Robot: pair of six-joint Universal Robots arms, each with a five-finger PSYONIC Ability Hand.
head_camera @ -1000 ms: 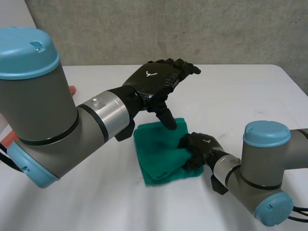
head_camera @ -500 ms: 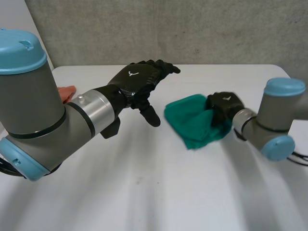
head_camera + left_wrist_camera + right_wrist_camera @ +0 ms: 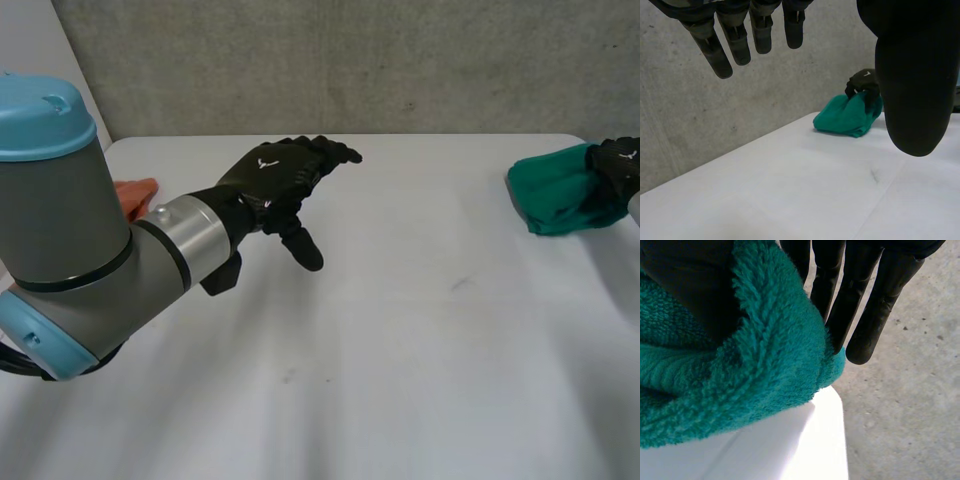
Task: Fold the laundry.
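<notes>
Head camera looks down; all 3 views share towel (image 3: 550,195).

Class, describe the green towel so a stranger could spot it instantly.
Look along the white table to its right edge. There the black right hand pinches a bunched, fluffy green towel. It is the only green thing; the orange item lies far left.

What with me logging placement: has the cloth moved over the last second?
Yes: the right hand carried the cloth from the middle of the table to its right edge.
</notes>
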